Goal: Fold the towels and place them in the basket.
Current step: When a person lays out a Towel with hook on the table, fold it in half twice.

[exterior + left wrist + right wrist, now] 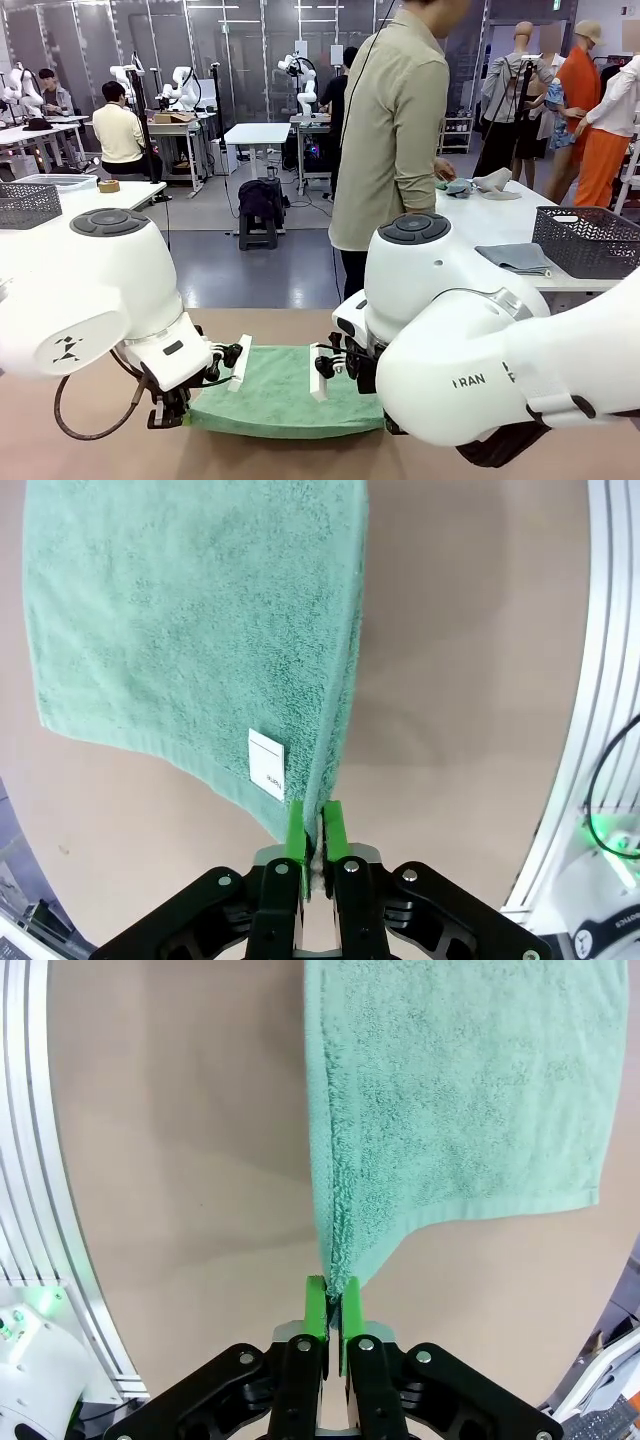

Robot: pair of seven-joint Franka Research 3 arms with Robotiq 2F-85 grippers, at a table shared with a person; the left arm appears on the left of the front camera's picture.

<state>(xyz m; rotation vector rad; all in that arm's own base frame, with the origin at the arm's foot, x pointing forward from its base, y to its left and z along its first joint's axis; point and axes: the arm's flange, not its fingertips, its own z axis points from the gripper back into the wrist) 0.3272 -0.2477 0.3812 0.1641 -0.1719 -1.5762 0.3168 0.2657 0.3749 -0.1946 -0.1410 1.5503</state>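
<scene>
A big lab room with other tables is behind. In the front view a person [390, 130] stands at the far edge of the brown worktop [300, 462]. The mint towel [285, 395] is around the middle of the worktop, between the left arm [100, 290] and the right arm [470, 340]. Its near side runs from one arm to the other, well in from the near edge. Each arm is at one near corner, so neither is nearer than the other. The rest of the towel goes away from the jaws toward the far edge. Behind on the right, on a white table [480, 215], stand the basket [585, 245] and, just beside it, a grey towel [515, 258]. Both are well apart from the arms.

In the left wrist view the left jaws are together, and the green pads [294, 832] clamp one corner of the towel [190, 610]. The cloth goes straight away from the jaws, with a white label [266, 765] near this corner. Whether the held side is one layer or two, I cannot tell. Bare worktop [470, 680] is beside the towel, and a metal rail [600, 680] is at its edge.

In the right wrist view the right jaws are together also. Their pads [316, 1305] are clamped on the other near corner of the towel [460, 1090], which again goes straight away. I judge that the fold must carry the held side forward over the far side, with both arms moving evenly. The worktop [180, 1160] ahead seems to give enough room.
</scene>
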